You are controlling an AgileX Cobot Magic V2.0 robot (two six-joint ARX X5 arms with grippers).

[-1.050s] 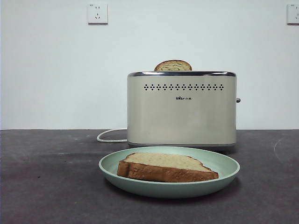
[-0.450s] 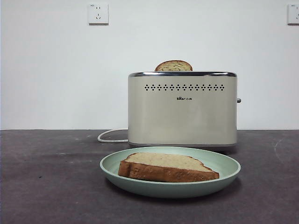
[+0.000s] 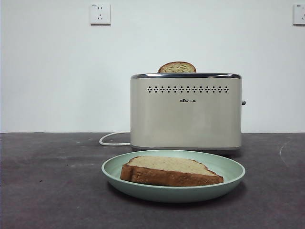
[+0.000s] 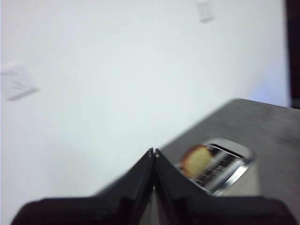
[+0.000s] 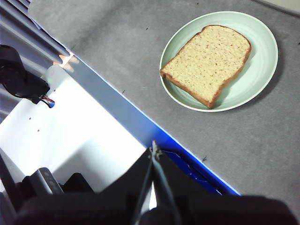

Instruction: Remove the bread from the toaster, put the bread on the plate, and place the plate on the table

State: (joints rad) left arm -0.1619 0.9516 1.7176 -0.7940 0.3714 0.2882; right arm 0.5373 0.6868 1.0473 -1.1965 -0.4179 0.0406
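Observation:
The bread [image 3: 171,171], a thick wholegrain slice with a flattish top, lies flat on the mint-green plate [image 3: 233,172]. The plate rests on the dark grey table [image 3: 47,181] in front of the cream toaster [image 3: 186,114]. The right wrist view shows the bread [image 5: 208,63] on the plate [image 5: 262,70] from above. My right gripper [image 5: 153,150] is shut and empty, high over the table's edge, away from the plate. My left gripper [image 4: 153,152] is shut and empty, raised well away from the toaster [image 4: 229,164].
A second slice with a narrower domed top [image 3: 177,67] stands in the toaster's slot and also shows in the left wrist view [image 4: 194,159]. A white cord [image 3: 112,139] runs left behind the toaster. Wall sockets [image 3: 100,14] hang on the back wall.

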